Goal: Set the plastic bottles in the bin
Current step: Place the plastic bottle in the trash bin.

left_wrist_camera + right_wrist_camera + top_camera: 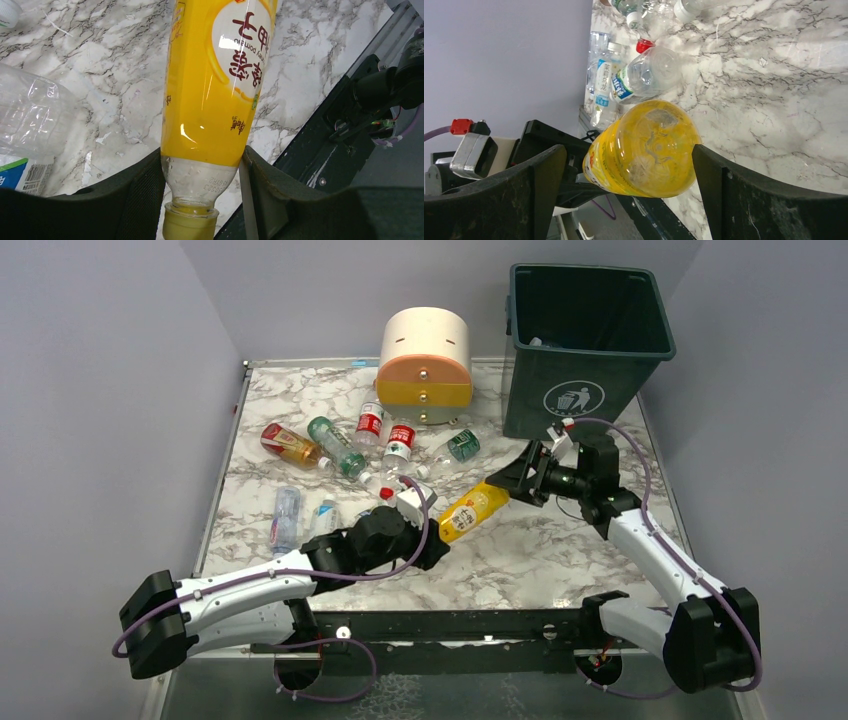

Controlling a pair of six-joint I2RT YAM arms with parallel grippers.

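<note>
Left gripper (437,543): is clamping its jaws on the clear shoulder of the yellow bottle (472,510), just above the yellow cap, and is holding it off the table (560,550).
Yellow bottle: is hanging over the middle of the table, tilted, cap end toward the near edge and base pointing toward the far right corner.
Right gripper (500,483): is standing with its jaws wide apart, one on each side of the yellow bottle's base; whether either finger is touching it, I cannot tell.
Bin (560,400): is standing upright at the far right corner, mouth open, just beyond the right gripper.
Other plastic bottles (337,447): are lying on their sides in a loose cluster across the far left half, with two clear ones (285,518) lying nearer the left edge.
Drawer unit (425,365): is sitting at the middle of the far edge, behind the cluster and left of the bin.
</note>
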